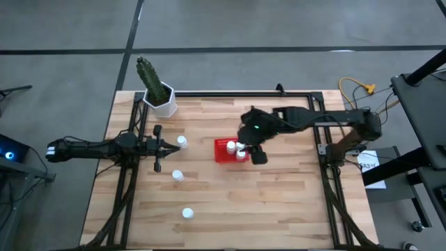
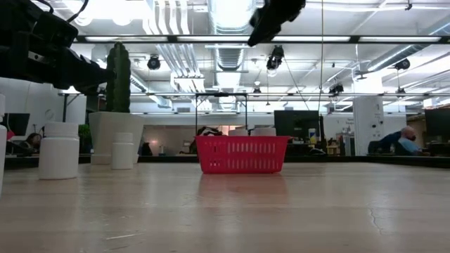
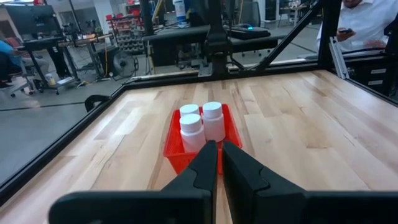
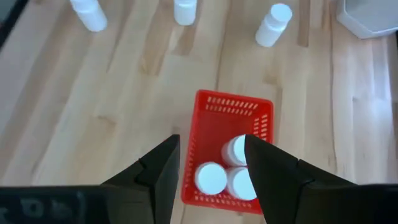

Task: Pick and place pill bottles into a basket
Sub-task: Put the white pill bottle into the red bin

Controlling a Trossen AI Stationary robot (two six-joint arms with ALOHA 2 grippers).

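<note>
Three pill bottles (image 4: 211,178) are stood in the basket (image 1: 224,157) at mid-surface; three more (image 1: 178,176) are left near the left edge. The right hand (image 4: 211,163) is held apart, empty, above the basket; the left hand (image 3: 219,163) is kept together, idle

Cactus (image 1: 148,75): I see it upright in its white hexagonal pot (image 1: 164,102), at the bench's (image 1: 279,202) eleven o'clock corner.
Yellow cable (image 1: 359,88): off the bench, two o'clock.

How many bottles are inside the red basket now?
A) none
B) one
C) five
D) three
D: three white caps show inside the basket, at and, while three other bottles stand out on the table.
</note>
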